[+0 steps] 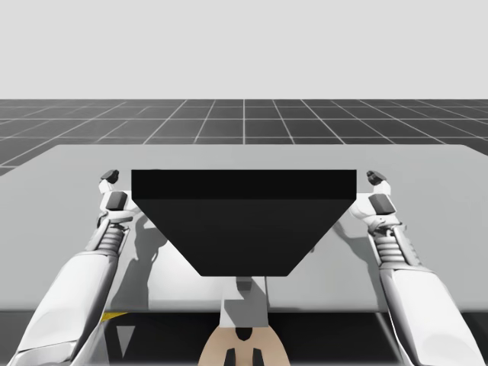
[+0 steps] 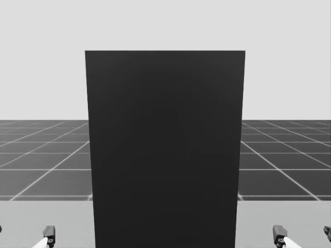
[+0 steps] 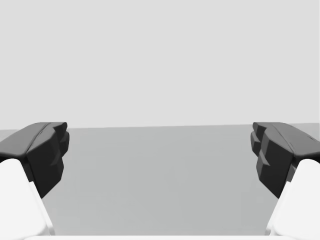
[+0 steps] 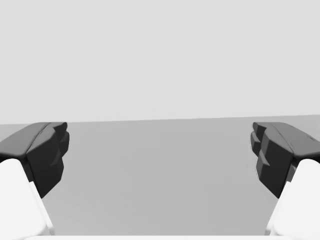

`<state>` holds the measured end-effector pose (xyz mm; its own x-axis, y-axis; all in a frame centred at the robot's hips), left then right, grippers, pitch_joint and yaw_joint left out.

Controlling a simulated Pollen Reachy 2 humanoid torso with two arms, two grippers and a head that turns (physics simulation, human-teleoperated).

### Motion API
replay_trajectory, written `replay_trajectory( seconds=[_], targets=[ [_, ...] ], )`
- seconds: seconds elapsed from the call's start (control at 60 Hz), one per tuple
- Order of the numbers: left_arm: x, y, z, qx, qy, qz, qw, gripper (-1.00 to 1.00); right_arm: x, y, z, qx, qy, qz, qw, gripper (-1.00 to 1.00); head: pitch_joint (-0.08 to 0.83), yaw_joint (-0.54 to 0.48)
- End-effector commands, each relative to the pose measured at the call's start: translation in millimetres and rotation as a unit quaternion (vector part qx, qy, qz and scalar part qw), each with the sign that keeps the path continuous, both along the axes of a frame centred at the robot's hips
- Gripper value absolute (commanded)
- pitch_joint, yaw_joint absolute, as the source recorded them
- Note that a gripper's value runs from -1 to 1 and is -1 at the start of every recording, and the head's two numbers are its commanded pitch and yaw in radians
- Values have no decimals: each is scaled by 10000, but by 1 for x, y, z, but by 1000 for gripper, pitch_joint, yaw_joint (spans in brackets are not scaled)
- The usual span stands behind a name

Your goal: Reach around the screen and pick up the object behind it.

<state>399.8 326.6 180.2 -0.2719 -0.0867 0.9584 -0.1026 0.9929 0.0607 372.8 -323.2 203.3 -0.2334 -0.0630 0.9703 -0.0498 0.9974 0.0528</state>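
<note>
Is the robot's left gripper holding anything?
No, the left gripper is wide open, and just the bare table shows in the gap.

The screen [image 2: 165, 150] is matt black and smooth. The table [image 1: 69, 164] is smooth, matt grey. The fingers [image 3: 47, 155] of my left gripper [image 3: 160, 150] look like dark matt plastic.

Screen [image 1: 244, 221] blocks the middle; table [image 1: 427, 164] open beside it
</note>
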Motion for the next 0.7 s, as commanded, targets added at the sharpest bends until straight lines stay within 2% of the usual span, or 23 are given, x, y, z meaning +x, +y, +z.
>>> replay_trajectory(
  seconds=[0.017,0.067,0.117,0.133,0.167,0.2,0.233,0.267,0.317,0.35,0.383,0.417,0.45,0.483,0.55,0.567,0.583,0.6,0.617,0.667,0.683,0.7],
  targets=[
    [0,0,0,5,26,1,10000,-1000,-3,2,-2,-66,-7,39,10000,-1000,-8,-1],
    [0,0,0,5,66,-23,10000,-1000,-4,4,-1,-92,49,214,9997,-1000,-8,-1],
    [1,0,-2,-11,277,-107,9996,-1000,-4,4,-1,-146,148,333,9992,-1000,-8,-2],
    [1,0,-3,-39,471,-152,9988,-1000,-3,5,-3,-203,286,474,9983,-1000,-7,-3],
    [1,0,-5,-49,663,-237,9975,-1000,-3,5,-4,-139,483,720,9961,-1000,-6,-4],
    [0,0,-6,-120,878,-557,9945,-1000,-3,6,-6,-149,530,893,9945,-1000,-5,-6],
    [-1,-2,-5,-146,897,-828,9924,-1000,-4,6,-6,-117,516,1104,9925,-1000,-4,-7],
    [-6,-5,-5,-30,953,-1447,9849,-1000,-7,9,-6,-111,446,1559,9867,-1000,-1,-8],
    [-11,-10,-6,300,906,-1785,9793,-1000,-11,13,-6,-121,338,2009,9789,-1000,1,-11],
    [-13,-12,-6,389,915,-1962,9755,-1000,-13,15,-6,-131,326,2162,9757,-1000,2,-12],
    [-18,-17,-7,553,885,-2247,9688,-1000,-16,19,-5,-172,217,2420,9699,-1000,5,-13],
    [-20,-19,-7,577,880,-2410,9648,-1000,-19,22,-5,-177,177,2574,9660,-1000,6,-14],
    [-26,-23,-7,689,856,-2784,9542,-1000,-24,26,-4,-194,83,2894,9570,-1000,8,-15],
    [-29,-25,-7,724,831,-2955,9490,-1000,-26,28,-4,-256,34,3004,9535,-1000,9,-16],
    [-37,-29,-6,811,756,-3412,9334,-1000,-34,34,-3,-307,-89,3464,9375,-1000,12,-18],
    [-41,-31,-5,800,768,-3648,9244,-1000,-37,37,-4,-345,-160,3616,9316,-1000,13,-19],
    [-42,-32,-5,810,771,-3720,9215,-1000,-38,38,-4,-364,-188,3677,9291,-1000,13,-19],
    [-43,-32,-5,829,772,-3783,9187,-1000,-39,39,-4,-380,-193,3734,9267,-1000,13,-19],
    [-47,-34,-6,859,808,-3959,9107,-1000,-42,41,-5,-361,-173,3922,9190,-1000,15,-20],
    [-50,-35,-6,914,878,-4148,9011,-1000,-45,43,-6,-380,-179,4096,9113,-1000,17,-22],
    [-53,-36,-7,966,894,-4275,8944,-1000,-47,46,-8,-406,-116,4259,9038,-1000,18,-24],
    [-53,-37,-7,973,897,-4313,8924,-1000,-48,47,-8,-414,-65,4307,9015,-1000,19,-25]
  ],
)
